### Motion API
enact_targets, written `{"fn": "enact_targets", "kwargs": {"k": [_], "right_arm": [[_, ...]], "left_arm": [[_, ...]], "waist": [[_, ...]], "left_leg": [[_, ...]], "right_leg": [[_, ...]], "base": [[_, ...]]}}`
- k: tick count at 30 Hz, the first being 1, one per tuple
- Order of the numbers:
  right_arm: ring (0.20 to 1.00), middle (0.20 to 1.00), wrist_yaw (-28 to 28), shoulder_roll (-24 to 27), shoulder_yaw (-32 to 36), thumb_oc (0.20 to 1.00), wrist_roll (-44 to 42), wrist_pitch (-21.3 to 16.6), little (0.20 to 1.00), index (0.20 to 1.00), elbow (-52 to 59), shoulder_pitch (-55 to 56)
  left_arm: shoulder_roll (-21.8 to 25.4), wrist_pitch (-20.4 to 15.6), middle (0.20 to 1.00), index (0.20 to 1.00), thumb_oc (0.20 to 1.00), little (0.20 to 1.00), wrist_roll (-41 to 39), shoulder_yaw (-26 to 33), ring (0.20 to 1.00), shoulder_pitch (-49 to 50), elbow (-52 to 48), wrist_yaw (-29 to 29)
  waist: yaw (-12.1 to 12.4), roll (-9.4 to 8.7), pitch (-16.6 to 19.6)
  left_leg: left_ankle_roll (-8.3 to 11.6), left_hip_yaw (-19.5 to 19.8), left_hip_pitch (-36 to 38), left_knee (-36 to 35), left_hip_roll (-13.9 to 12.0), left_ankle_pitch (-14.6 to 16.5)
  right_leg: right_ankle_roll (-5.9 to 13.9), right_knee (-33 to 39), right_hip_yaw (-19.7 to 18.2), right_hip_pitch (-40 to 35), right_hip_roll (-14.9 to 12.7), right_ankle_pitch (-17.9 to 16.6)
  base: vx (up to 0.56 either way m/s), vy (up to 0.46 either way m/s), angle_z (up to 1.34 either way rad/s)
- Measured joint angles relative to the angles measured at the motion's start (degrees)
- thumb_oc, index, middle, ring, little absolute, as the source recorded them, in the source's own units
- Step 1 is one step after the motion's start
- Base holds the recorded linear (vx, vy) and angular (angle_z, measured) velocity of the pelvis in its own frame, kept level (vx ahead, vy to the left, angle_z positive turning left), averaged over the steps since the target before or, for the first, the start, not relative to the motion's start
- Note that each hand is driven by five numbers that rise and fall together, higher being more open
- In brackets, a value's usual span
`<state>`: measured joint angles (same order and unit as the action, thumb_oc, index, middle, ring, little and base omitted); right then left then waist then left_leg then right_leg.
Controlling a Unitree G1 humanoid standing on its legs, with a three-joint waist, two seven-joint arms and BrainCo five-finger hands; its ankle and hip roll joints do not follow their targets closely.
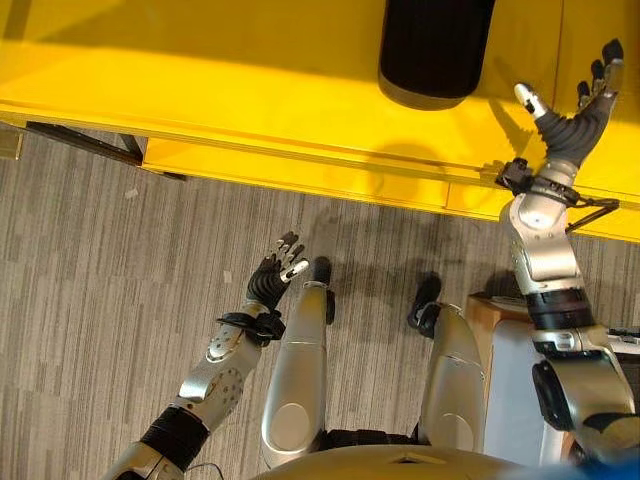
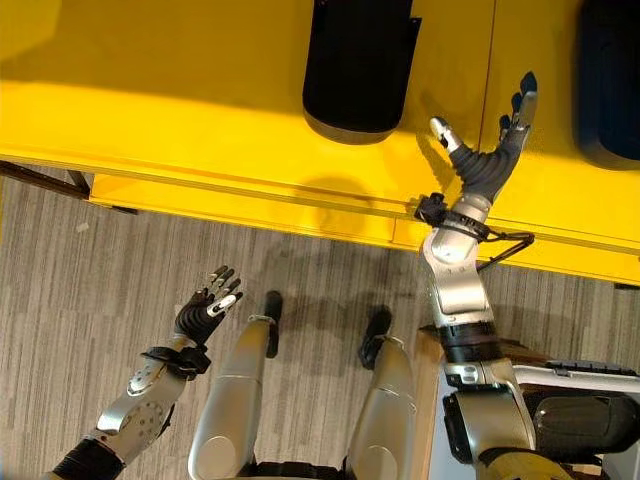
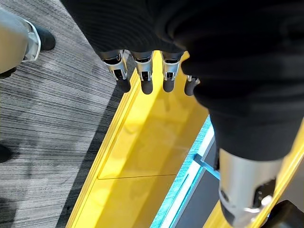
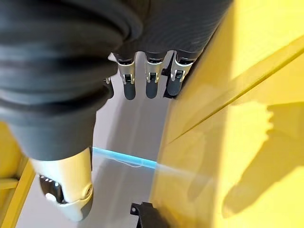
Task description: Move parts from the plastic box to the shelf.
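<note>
Reaching right hand (image 1: 575, 120) over far yellow shelf (image 1: 200, 80), fingers spread, empty, likely bound for black part (image 1: 435, 50). Left hand (image 1: 275, 275) well above floor, fingers spread, empty.

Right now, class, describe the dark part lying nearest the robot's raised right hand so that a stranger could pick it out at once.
Start at the yellow shelf spanning the far side above the grey floor. On it, just left of the open right hand, lies a black, smooth, oblong part with a rounded grey near end. Another dark part lies at the right edge, but this one sits centrally, cut off by the top edge and left of the hand.
</note>
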<state>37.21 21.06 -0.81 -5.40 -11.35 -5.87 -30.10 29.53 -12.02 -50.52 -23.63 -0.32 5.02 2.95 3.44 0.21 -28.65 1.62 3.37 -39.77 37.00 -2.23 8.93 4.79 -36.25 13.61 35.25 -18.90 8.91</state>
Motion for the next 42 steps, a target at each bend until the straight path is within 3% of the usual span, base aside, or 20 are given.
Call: {"fn": "enact_targets", "kwargs": {"k": [8,14,18,24,31,42], "right_arm": [[1.000,1.000,-8.5,-0.2,-2.9,1.000,-0.4,-3.4,1.000,1.000,9.9,12.4],[1.000,1.000,-13.5,0.3,-3.9,1.000,-2.6,-4.1,1.000,1.000,13.1,17.4],[1.000,1.000,-16.1,0.4,-4.3,1.000,-4.2,-4.1,1.000,1.000,14.7,20.1],[1.000,1.000,-18.7,0.5,-4.2,1.000,-5.2,-4.3,1.000,1.000,16.1,21.6],[1.000,1.000,-21.6,0.5,-3.6,1.000,-5.3,-4.2,1.000,1.000,16.2,24.5],[1.000,1.000,-25.6,0.5,-2.0,1.000,-11.4,-4.0,1.000,1.000,16.2,29.0]], "left_arm": [[-0.1,-0.5,1.000,1.000,1.000,1.000,1.4,1.2,1.000,1.4,-1.7,-0.1],[-0.3,-0.7,1.000,1.000,1.000,1.000,2.8,1.2,1.000,2.1,-1.8,-0.5],[-0.6,-0.6,1.000,1.000,1.000,1.000,2.8,1.2,1.000,2.7,-1.8,-1.0],[-1.1,-0.6,1.000,1.000,1.000,1.000,3.1,1.6,1.000,4.0,-2.1,-2.7],[-1.0,-0.6,1.000,1.000,1.000,1.000,9.8,3.2,1.000,4.3,-3.8,-3.0],[-0.9,-0.7,1.000,1.000,1.000,1.000,23.2,3.8,1.000,0.8,-6.0,-3.7]], "waist": [[-1.1,-0.08,-0.1],[-1.3,-0.18,0.0],[-1.8,-0.18,0.1],[-2.5,0.02,2.2],[-2.5,0.59,6.0],[-3.3,1.98,10.8]], "left_leg": [[0.28,-0.9,4.1,-2.1,-0.7,-0.2],[1.29,-1.0,7.7,-5.9,-0.7,-1.9],[1.43,-0.8,14.2,-11.3,-0.8,-3.3],[2.02,-1.1,18.0,-15.4,-1.3,-4.6],[2.18,-1.3,24.4,-22.5,-1.8,-7.1],[2.39,-1.4,29.6,-26.7,-2.3,-7.9]], "right_leg": [[0.17,0.9,-0.3,-2.9,0.3,0.1],[0.24,2.7,0.4,-5.8,0.7,-0.2],[0.37,6.5,1.5,-11.8,1.1,-0.7],[0.43,10.4,2.0,-15.3,2.1,-1.7],[0.82,16.1,3.1,-21.0,3.1,-3.5],[1.11,19.4,3.5,-25.8,3.9,-4.0]], "base": [[-0.01,-0.026,-0.04],[-0.02,-0.016,0.01],[0.01,-0.023,0.03],[0.01,-0.018,-0.02],[0.04,-0.017,0.01],[0.05,-0.016,-0.01]]}}
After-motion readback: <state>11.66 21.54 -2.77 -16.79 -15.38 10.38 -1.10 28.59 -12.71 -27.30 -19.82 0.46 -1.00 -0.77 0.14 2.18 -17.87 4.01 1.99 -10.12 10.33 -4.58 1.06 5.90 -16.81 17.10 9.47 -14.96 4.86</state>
